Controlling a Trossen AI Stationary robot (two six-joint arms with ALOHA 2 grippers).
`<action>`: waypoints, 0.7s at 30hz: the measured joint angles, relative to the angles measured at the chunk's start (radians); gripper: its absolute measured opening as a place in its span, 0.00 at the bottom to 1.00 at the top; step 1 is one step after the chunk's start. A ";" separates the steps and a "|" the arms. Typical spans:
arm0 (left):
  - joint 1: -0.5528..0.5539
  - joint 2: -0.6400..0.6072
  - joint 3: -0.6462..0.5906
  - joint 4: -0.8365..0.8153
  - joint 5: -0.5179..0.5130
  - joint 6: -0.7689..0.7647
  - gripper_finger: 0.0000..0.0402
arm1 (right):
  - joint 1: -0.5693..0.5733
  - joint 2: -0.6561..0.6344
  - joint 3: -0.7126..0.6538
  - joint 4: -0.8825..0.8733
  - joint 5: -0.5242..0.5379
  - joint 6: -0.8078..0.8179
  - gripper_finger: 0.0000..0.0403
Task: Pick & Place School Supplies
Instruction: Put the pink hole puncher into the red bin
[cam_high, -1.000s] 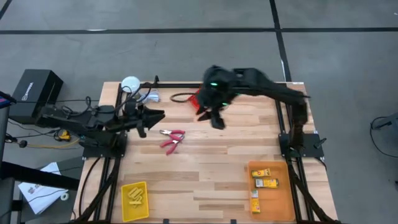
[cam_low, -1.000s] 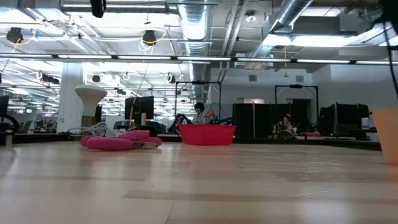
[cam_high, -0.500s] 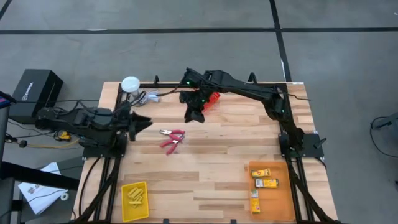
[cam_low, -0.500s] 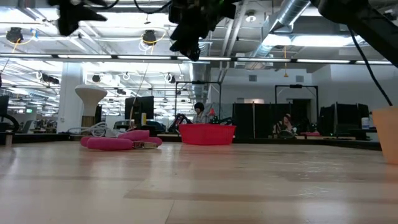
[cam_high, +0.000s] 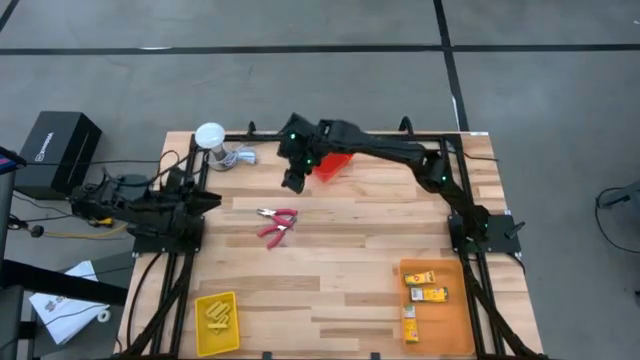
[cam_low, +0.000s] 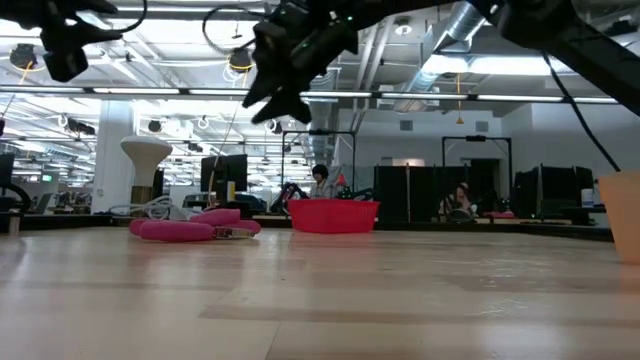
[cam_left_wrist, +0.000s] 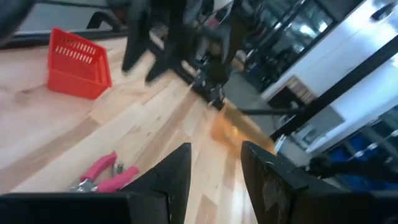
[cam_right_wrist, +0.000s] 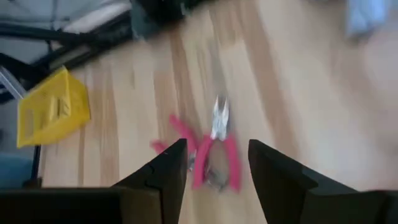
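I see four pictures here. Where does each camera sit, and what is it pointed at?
High view: above the table, looking straight down; both arms show.
Low view: at table-top height, looking level across; arms enter from above.
Left wrist view: on the left arm; left gripper open, facing the red bin.
Right wrist view: on the right arm; right gripper open, above the red-handled tool.
Shared: all four show that tool.

pink-handled tool (cam_low: 190, 229) lies flat on the table (cam_low: 320, 300), red bin (cam_low: 333, 216) standing behind it.

An open industrial lab: exposed ceiling ducts (cam_low: 470, 40), strip lights, workstations beyond the wooden table (cam_low: 320, 300).
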 joint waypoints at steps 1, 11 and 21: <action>0.000 -0.015 -0.003 0.005 0.000 -0.003 0.34 | 0.005 0.003 -0.003 -0.018 0.001 0.017 0.40; 0.000 -0.040 -0.006 0.007 0.008 -0.003 0.34 | 0.044 0.127 -0.009 -0.001 0.018 0.138 0.40; 0.000 -0.038 -0.006 0.007 0.012 -0.008 0.34 | 0.044 0.197 -0.012 -0.018 0.026 0.125 0.41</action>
